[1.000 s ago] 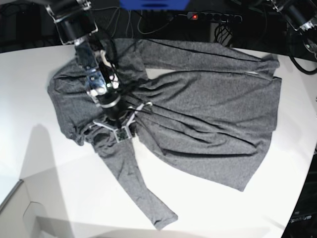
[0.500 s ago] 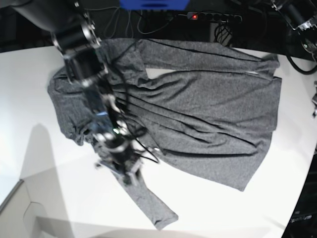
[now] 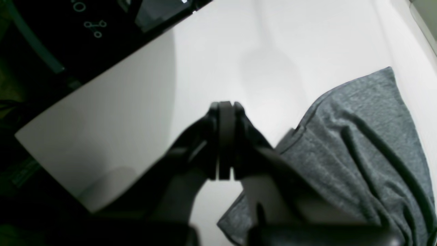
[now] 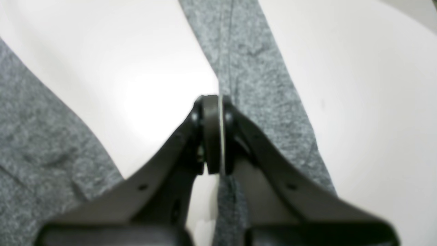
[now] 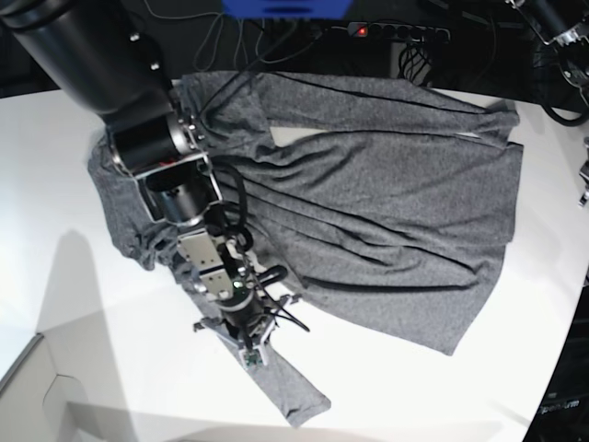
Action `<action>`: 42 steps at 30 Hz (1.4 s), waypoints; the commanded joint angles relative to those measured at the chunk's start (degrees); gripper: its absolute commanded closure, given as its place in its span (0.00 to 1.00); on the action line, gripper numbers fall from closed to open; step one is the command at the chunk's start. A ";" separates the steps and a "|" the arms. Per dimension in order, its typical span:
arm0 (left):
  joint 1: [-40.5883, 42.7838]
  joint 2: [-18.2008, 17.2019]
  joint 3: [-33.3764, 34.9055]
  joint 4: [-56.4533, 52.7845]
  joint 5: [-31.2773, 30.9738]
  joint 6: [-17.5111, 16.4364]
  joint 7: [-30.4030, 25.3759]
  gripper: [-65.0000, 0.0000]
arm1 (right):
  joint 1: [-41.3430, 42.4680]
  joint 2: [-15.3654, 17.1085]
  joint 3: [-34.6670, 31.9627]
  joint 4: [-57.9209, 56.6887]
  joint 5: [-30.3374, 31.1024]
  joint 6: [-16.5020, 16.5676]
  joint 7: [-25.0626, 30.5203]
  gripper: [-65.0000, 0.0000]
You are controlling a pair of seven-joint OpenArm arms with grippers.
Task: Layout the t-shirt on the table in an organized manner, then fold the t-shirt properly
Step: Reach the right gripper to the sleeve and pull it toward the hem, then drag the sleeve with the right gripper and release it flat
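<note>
Big smooth white bench (image 5: 386, 391) with a curved edge, carrying a large heathered charcoal-grey jersey t-shirt (image 5: 386, 203) across its middle and upper part. Body of the garment spread fairly flat from about ten o'clock to three o'clock in the base view, creased in long diagonal ridges; one long sleeve (image 5: 285, 387) trailing off toward six o'clock, the other lying along the far edge near twelve.

Just changed: right arm swung down from the collar region, at about nine o'clock of the shirt, out along the trailing sleeve toward six o'clock over the last second. Shirt outline much as before, sleeve not visibly dragged. Right gripper (image 4: 211, 135) now poised over the sleeve with fingers (image 4: 227, 136) pressed together; a thin pale line between them in the wrist view, most likely a pinch of the sleeve.

Left gripper (image 3: 225, 140) off at the three o'clock side, above bare bench just beside a grey corner of the shirt, fingers shut on nothing.

For the task: layout unfinished. Likely next need, drawing the sleeve straight before any fold.
</note>
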 commanded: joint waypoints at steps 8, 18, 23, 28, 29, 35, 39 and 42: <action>-0.91 -1.09 0.02 0.54 -0.41 -0.25 -1.26 0.99 | 0.19 0.98 -0.02 -0.20 0.04 -8.49 2.08 1.00; -1.00 -1.09 0.11 0.46 -0.41 -0.25 -1.35 0.99 | -0.33 0.54 -6.09 -4.16 0.04 -2.33 2.08 1.00; -1.00 -1.09 0.11 0.37 -0.41 -0.25 -1.44 0.99 | -1.65 -0.25 -14.97 -1.96 0.04 0.30 2.96 1.00; -1.00 -1.09 0.02 0.37 -0.41 -0.25 -1.44 0.99 | -6.75 2.65 -19.10 9.91 -0.05 0.48 4.54 1.00; -1.00 -1.09 -0.06 0.37 -0.41 -0.25 -1.44 0.99 | -7.98 3.44 -19.72 13.25 -0.05 0.48 4.54 1.00; -1.00 -1.09 0.02 0.37 -0.41 -0.25 -1.61 0.99 | -10.44 7.13 -19.80 25.12 0.12 0.21 4.01 1.00; -1.00 -1.09 0.11 0.37 -0.41 -0.25 -1.35 0.99 | -10.71 6.87 -15.76 25.20 0.04 0.21 2.34 1.00; -1.79 -1.09 0.20 0.54 -0.41 -0.25 -1.26 0.99 | -10.71 6.78 -11.36 25.38 0.04 0.21 -2.67 1.00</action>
